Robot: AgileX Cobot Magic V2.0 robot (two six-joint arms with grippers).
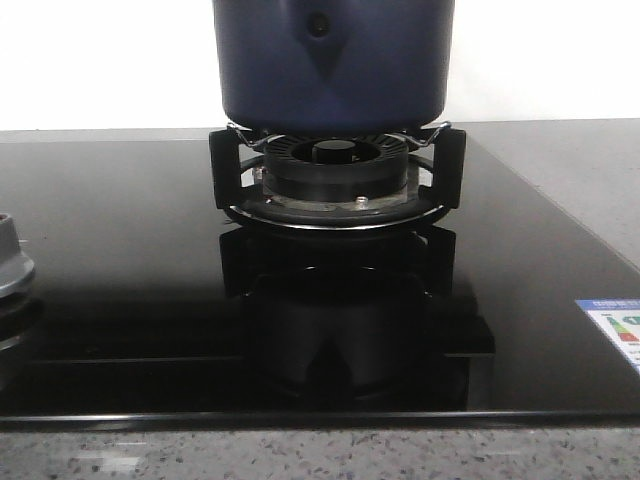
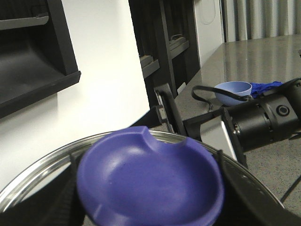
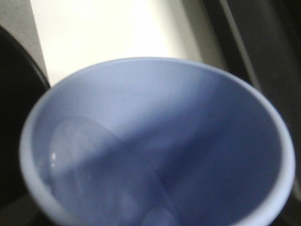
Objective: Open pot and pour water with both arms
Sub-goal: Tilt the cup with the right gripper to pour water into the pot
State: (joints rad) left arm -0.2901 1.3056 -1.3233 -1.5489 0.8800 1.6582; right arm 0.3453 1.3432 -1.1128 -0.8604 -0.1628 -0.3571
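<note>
The dark navy pot point(image 1: 335, 65) stands on the burner grate point(image 1: 335, 180) at the middle back of the front view; its top is cut off by the frame. In the left wrist view my left gripper point(image 2: 150, 188) is shut on the purple-blue knob point(image 2: 150, 181) of a metal-rimmed lid point(image 2: 28, 176), with a black finger on each side. I cannot tell whether the lid rests on the pot. A light blue cup point(image 3: 155, 146) fills the right wrist view and hides the right fingers. The left wrist view shows that cup point(image 2: 233, 92) at the tip of my right arm point(image 2: 263, 117).
The black glass hob point(image 1: 120, 300) has a grey control knob point(image 1: 12, 262) at its left edge and a label point(image 1: 615, 325) at the right. A speckled counter edge point(image 1: 300, 455) runs along the front. Dark shelves point(image 2: 28, 70) and a blue cloth point(image 2: 265, 87) lie behind.
</note>
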